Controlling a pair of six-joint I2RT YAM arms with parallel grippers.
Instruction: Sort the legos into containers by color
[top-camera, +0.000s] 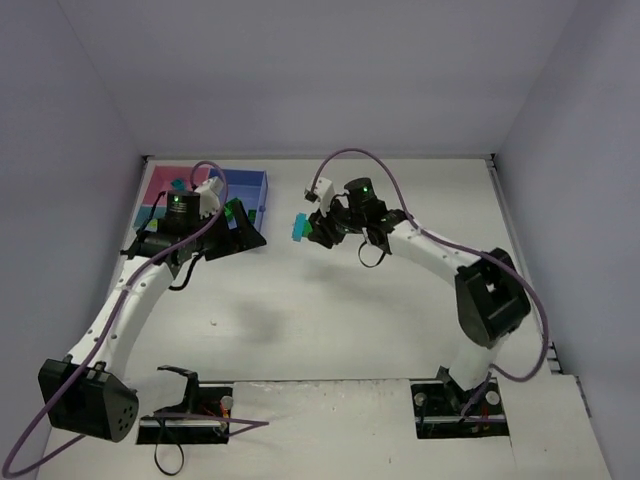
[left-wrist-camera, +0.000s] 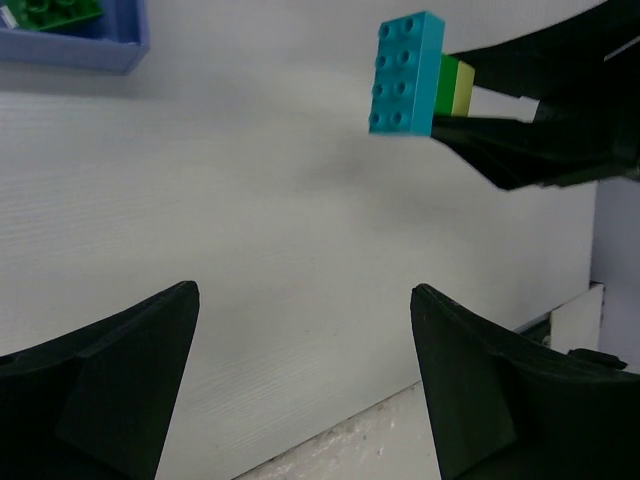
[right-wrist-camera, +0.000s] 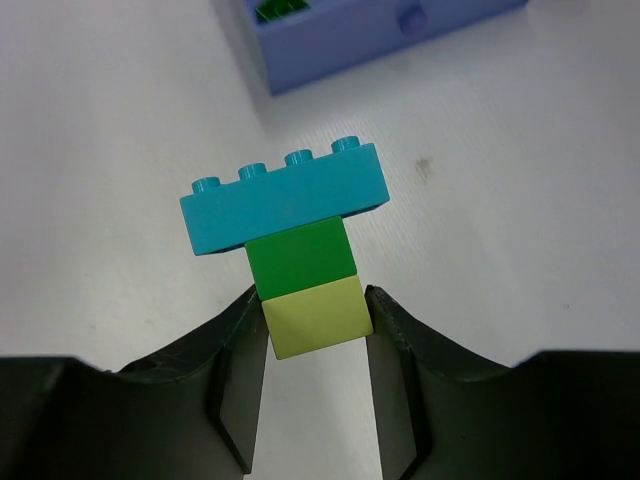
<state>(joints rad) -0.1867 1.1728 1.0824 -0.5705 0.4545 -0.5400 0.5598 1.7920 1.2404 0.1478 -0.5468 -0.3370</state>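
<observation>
My right gripper (right-wrist-camera: 312, 293) is shut on the yellow-green lego (right-wrist-camera: 317, 318) at the bottom of a joined stack, with a dark green lego (right-wrist-camera: 300, 258) and a wide teal lego (right-wrist-camera: 285, 205) beyond it. From above, the stack (top-camera: 298, 228) hangs over the table, right of the containers. The left wrist view has the same stack (left-wrist-camera: 405, 75) at its upper right. My left gripper (left-wrist-camera: 300, 290) is open and holds nothing. It hovers by the blue container (top-camera: 252, 184), which holds a green lego (left-wrist-camera: 55, 10). A teal lego (top-camera: 178, 185) lies in the pink container (top-camera: 162, 180).
A small light-blue tray (top-camera: 148, 212) adjoins the pink one, partly hidden by my left arm. The table's near edge (left-wrist-camera: 400, 410) runs well away from my left fingers. Grey walls close in the table at the back and sides.
</observation>
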